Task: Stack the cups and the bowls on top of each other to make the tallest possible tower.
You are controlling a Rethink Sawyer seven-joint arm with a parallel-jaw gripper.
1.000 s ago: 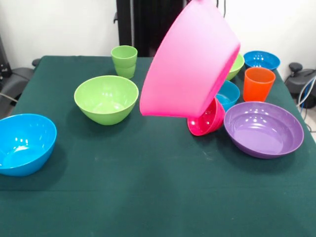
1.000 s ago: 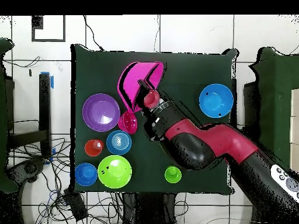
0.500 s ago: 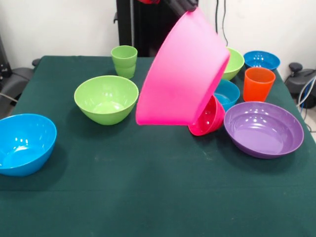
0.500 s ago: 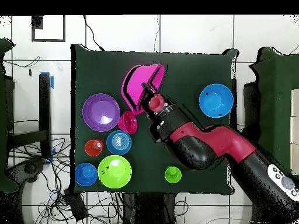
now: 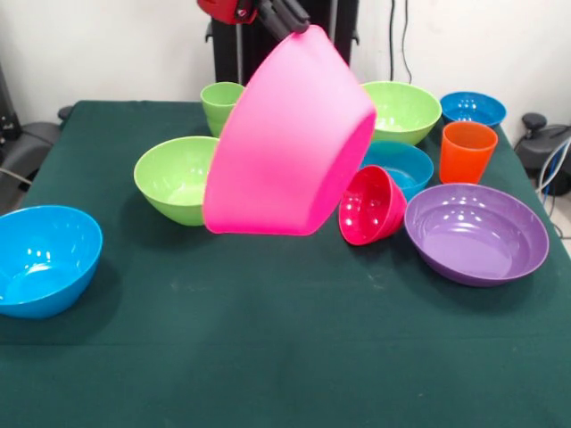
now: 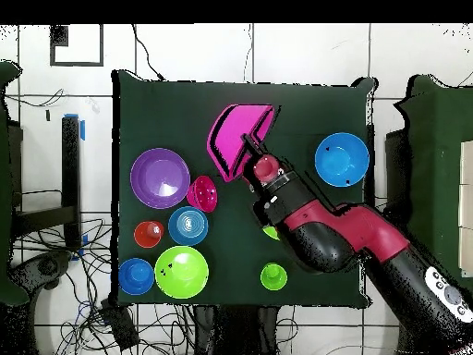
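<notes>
Dark green cloth covers the table (image 5: 268, 357), with a white wall behind it. From left to right in the front view: a blue bowl (image 5: 45, 259) sits at the near left edge, mouth up; a lime green bowl (image 5: 176, 178) stands upright, partly hidden by the big pink bowl (image 5: 290, 143); a light green cup (image 5: 219, 105) stands upright behind it. The big pink bowl hangs in the air above the table's middle, tilted steeply so its base faces the camera and down-right and its mouth faces away toward the robot. The gripper (image 5: 290, 18) is clamped on its upper rim, fingers closed over the edge. Right of it, a small red-pink bowl (image 5: 370, 205) lies on its side, mouth toward the left, just beside a blue bowl (image 5: 401, 165). Behind stands a second lime green bowl (image 5: 401, 109). Further right are the upright orange cup (image 5: 467, 150), a far blue bowl (image 5: 473, 107) and the wide purple bowl (image 5: 477, 232), all mouth up
</notes>
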